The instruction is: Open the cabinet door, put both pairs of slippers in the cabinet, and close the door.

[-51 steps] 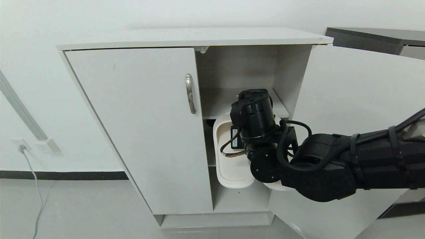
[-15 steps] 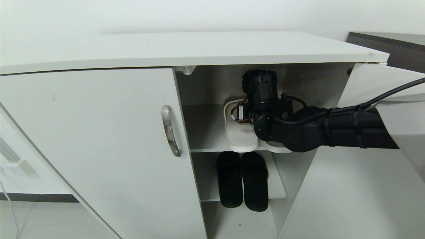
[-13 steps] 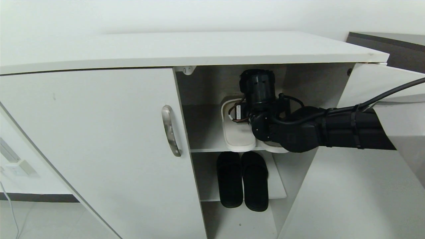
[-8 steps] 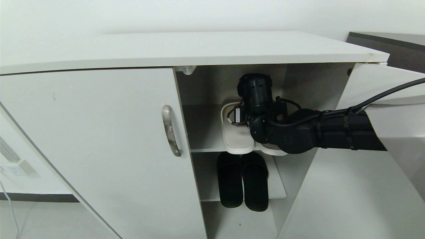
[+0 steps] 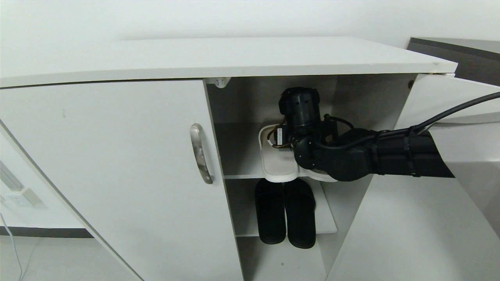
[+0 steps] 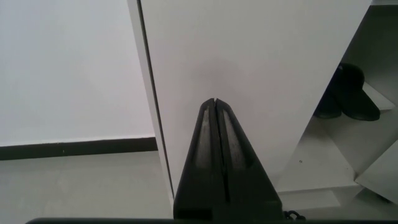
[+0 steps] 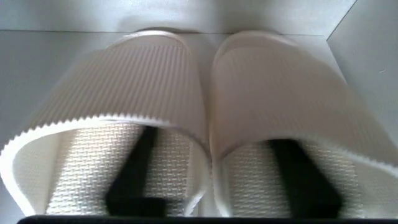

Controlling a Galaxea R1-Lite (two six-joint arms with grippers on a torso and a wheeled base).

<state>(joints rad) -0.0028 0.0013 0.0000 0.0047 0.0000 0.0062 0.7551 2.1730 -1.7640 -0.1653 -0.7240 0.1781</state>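
Resting on the top shelf of the white cabinet, the white slippers are lying side by side, their heels overhanging the shelf's front edge. Your right gripper is sitting with its fingers apart, one tucked under each strap, and is not pinching the inner walls between them. The black slippers are lying paired on the shelf below. The right door is standing wide open. Your left gripper is hanging before the shut left door, its fingers pressed together and holding nothing.
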